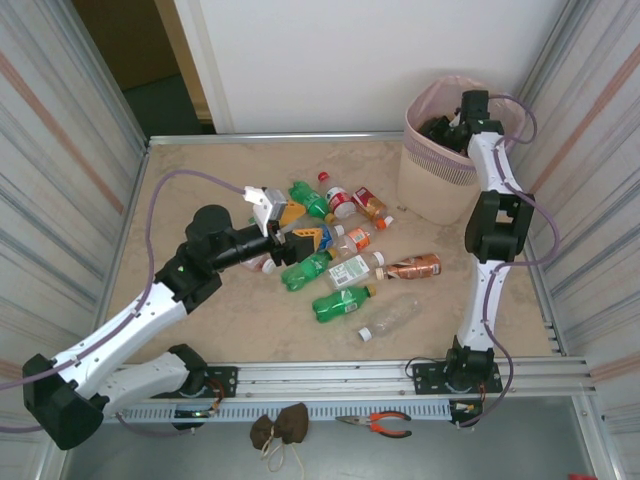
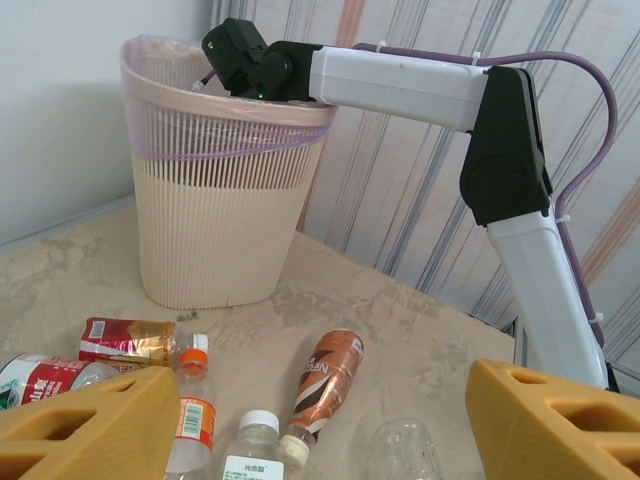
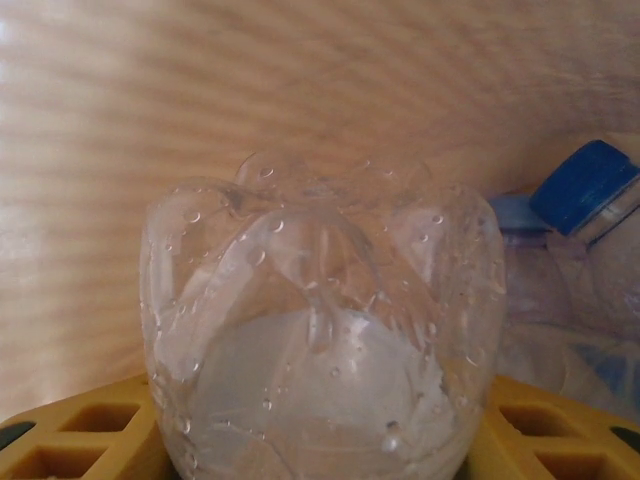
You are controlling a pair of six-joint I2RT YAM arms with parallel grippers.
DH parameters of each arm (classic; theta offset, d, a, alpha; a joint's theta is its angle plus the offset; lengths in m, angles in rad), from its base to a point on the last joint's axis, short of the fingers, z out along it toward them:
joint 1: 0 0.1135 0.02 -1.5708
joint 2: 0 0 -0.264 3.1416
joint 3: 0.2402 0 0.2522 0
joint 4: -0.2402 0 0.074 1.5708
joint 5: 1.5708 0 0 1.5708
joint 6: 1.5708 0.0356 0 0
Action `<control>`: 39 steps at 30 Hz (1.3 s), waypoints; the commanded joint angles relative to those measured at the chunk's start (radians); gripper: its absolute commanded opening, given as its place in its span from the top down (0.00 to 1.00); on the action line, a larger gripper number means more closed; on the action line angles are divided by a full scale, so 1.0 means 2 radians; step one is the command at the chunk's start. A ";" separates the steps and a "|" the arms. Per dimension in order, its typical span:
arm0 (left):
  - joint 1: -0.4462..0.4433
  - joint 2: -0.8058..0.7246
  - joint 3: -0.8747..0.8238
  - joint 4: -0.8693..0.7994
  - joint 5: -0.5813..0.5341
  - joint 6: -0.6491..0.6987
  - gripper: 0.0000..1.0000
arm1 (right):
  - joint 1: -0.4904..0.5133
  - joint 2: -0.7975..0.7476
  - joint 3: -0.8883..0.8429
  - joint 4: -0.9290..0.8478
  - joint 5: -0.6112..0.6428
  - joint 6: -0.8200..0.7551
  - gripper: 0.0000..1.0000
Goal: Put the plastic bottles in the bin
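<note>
The right claw (image 3: 320,440) releases a clear bottle (image 3: 320,340) inside the bin (image 3: 120,110).
Light, thin-walled, droplet-beaded, it likely slips and dents: grip mid-body, gently. A blue-capped bottle (image 3: 585,185) lies just right; the left claw (image 2: 320,420) gapes above loose bottles (image 2: 325,385).

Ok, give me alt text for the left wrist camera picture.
The right arm reaches over the rim of the tall pink-banded beige bin. Several plastic bottles lie on the table before it, framed by the open left end effector.
</note>
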 commanded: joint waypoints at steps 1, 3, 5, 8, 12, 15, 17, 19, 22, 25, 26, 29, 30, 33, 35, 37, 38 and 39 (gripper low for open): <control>0.004 0.003 0.001 0.000 -0.005 -0.010 0.25 | 0.002 0.024 0.025 -0.017 -0.003 0.010 0.42; 0.004 0.003 0.000 -0.001 -0.005 -0.011 0.24 | 0.004 0.031 0.029 -0.018 -0.003 0.009 0.39; 0.005 0.003 0.000 -0.003 -0.007 -0.011 0.25 | 0.004 0.035 0.033 -0.017 -0.002 0.009 0.37; 0.006 -0.001 -0.001 -0.006 -0.008 -0.010 0.25 | 0.003 0.054 0.057 -0.024 -0.008 0.008 0.34; 0.008 -0.008 -0.004 -0.011 -0.008 -0.010 0.25 | 0.003 0.073 0.086 -0.021 -0.040 0.011 0.30; 0.009 -0.014 -0.008 -0.012 -0.010 -0.009 0.25 | 0.006 0.075 0.085 0.008 -0.063 0.019 0.28; 0.009 -0.017 -0.010 -0.011 -0.011 -0.009 0.24 | 0.009 0.076 0.086 0.028 -0.072 0.026 0.27; 0.009 -0.018 -0.010 -0.012 -0.011 -0.010 0.24 | 0.011 0.077 0.094 0.032 -0.067 0.029 0.26; 0.010 -0.021 -0.013 -0.013 -0.014 -0.012 0.24 | 0.010 0.083 0.112 0.033 -0.068 0.032 0.25; 0.010 -0.025 -0.014 -0.016 -0.020 -0.013 0.24 | 0.010 0.086 0.131 0.025 -0.078 0.035 0.22; 0.009 -0.026 -0.015 -0.019 -0.023 -0.013 0.24 | 0.010 0.083 0.136 0.017 -0.077 0.032 0.20; 0.010 -0.030 -0.013 -0.025 -0.030 -0.012 0.24 | 0.010 0.062 0.135 -0.004 -0.061 0.021 0.17; 0.009 -0.030 -0.013 -0.028 -0.034 -0.012 0.24 | 0.010 0.055 0.135 -0.011 -0.054 0.017 0.15; 0.010 -0.030 -0.007 -0.045 -0.045 -0.010 0.24 | 0.009 0.029 0.128 -0.026 -0.040 0.008 0.13; 0.011 -0.031 -0.003 -0.060 -0.054 -0.010 0.24 | 0.010 0.012 0.120 -0.030 -0.036 0.003 0.13; 0.011 -0.033 0.000 -0.074 -0.069 -0.009 0.24 | 0.010 -0.011 0.108 -0.037 -0.027 -0.007 0.13; 0.011 -0.033 0.001 -0.079 -0.074 -0.010 0.24 | 0.010 -0.020 0.105 -0.039 -0.023 -0.011 0.13; 0.012 -0.033 0.002 -0.085 -0.081 -0.010 0.24 | 0.010 -0.030 0.101 -0.042 -0.019 -0.016 0.13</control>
